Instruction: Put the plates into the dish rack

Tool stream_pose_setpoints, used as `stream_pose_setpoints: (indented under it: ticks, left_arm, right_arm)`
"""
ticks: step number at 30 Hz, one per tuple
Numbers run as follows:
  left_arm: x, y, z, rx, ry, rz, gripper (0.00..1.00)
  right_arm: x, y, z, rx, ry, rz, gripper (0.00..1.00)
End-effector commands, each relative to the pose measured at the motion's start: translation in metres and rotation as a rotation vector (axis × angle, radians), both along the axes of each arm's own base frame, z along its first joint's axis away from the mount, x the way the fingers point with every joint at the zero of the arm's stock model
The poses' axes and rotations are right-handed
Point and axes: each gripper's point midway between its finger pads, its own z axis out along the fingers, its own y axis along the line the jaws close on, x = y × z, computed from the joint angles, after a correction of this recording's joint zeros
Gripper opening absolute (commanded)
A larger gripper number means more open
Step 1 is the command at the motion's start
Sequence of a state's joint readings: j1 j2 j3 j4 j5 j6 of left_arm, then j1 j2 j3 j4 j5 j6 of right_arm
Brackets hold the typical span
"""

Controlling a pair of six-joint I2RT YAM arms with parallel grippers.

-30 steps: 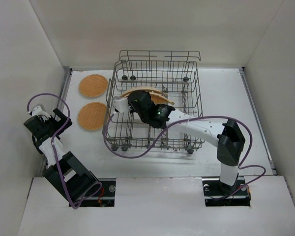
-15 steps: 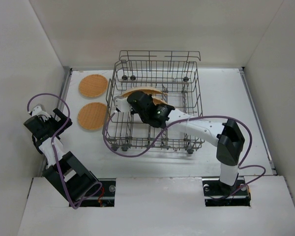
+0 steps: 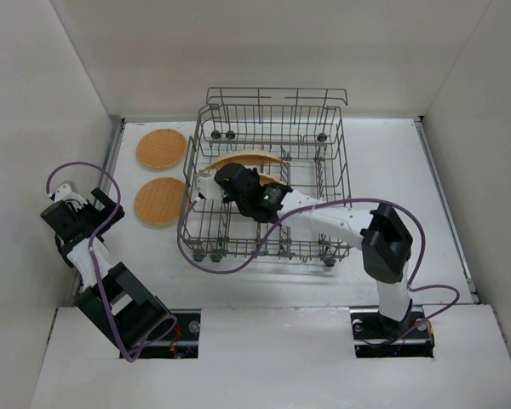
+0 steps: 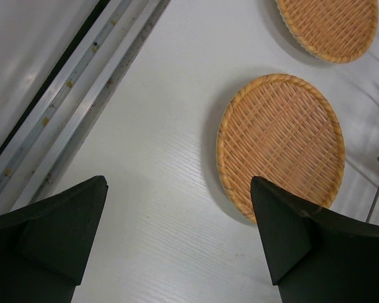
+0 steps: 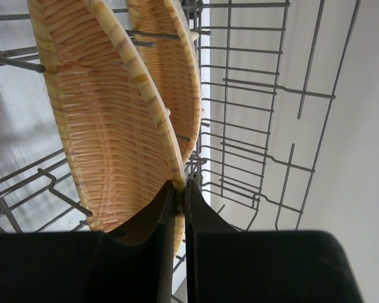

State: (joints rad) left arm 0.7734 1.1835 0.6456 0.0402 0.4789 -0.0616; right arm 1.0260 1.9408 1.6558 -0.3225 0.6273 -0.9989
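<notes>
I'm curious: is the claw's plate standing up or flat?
Standing on edge; the right claw pinches the plate inside the dish rack.

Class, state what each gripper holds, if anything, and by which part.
The right gripper pinches a woven plate by its rim; the left gripper holds nothing.

Four plates [image 3: 161,148], one dish rack [image 3: 334,128], two arms [image 3: 385,249].

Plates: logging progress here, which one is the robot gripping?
The nearer plate of two standing in the dish rack; right gripper pinches its rim. Two others lie flat.
</notes>
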Motion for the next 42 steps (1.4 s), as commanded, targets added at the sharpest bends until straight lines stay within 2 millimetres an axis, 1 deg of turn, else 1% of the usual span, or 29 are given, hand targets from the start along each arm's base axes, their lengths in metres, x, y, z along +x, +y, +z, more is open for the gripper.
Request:
stream_pose_setpoints:
  ticks: [1,4,7,17,20,22,24,25,28,31,32,33,35,38,40,42]
  left_arm:
    - [0.008,0.006,0.016,0.021,-0.046,-0.009,1.00]
    - [0.008,0.006,0.017,0.019,-0.046,-0.008,1.00]
    - [0.008,0.007,0.017,0.019,-0.046,-0.005,1.00]
    - [0.007,0.008,0.017,0.013,-0.051,0.002,1.00]
    - [0.007,0.008,0.017,0.013,-0.052,0.003,1.00]
    - [0.007,0.008,0.017,0.013,-0.052,0.003,1.00]
    - [0.007,0.008,0.017,0.014,-0.053,0.003,1.00]
    - [0.007,0.008,0.017,0.014,-0.053,0.003,1.00]
    - [0.007,0.009,0.017,0.012,-0.051,0.003,1.00]
    - [0.007,0.009,0.016,0.009,-0.048,0.003,1.00]
    - [0.008,0.008,0.015,0.006,-0.046,0.002,1.00]
    - [0.008,0.008,0.015,0.006,-0.046,0.002,1.00]
    - [0.008,0.008,0.016,0.007,-0.047,0.000,1.00]
    - [0.008,0.008,0.016,0.007,-0.047,0.000,1.00]
    - [0.008,0.008,0.016,0.007,-0.047,-0.002,1.00]
    - [0.008,0.008,0.016,0.009,-0.045,0.001,1.00]
  right_arm:
    - [0.009,0.017,0.029,0.094,-0.079,0.012,0.00]
    - [0.010,0.022,0.025,0.088,-0.079,0.024,0.00]
    - [0.010,0.029,0.015,0.072,-0.071,0.035,0.00]
    - [0.012,0.040,-0.035,0.033,-0.002,0.031,0.00]
    - [0.011,0.041,-0.046,0.031,0.015,0.030,0.10]
    - [0.008,0.041,-0.050,0.027,0.028,0.037,0.28]
    - [0.006,0.041,-0.050,0.035,0.036,0.044,0.40]
    - [0.005,0.041,-0.049,0.042,0.039,0.045,0.49]
    - [0.002,0.037,-0.040,0.059,0.041,0.046,0.63]
    - [-0.002,0.031,-0.027,0.081,0.035,0.042,0.73]
    - [-0.007,0.022,-0.005,0.115,0.016,0.037,0.78]
    - [-0.007,0.021,-0.003,0.118,0.014,0.037,0.78]
    - [-0.011,0.013,0.017,0.149,-0.005,0.033,0.78]
    - [-0.017,0.002,0.052,0.211,-0.041,0.031,0.78]
    - [-0.019,-0.011,0.077,0.253,-0.069,0.019,0.78]
    - [-0.019,-0.027,0.097,0.286,-0.095,0.000,0.78]
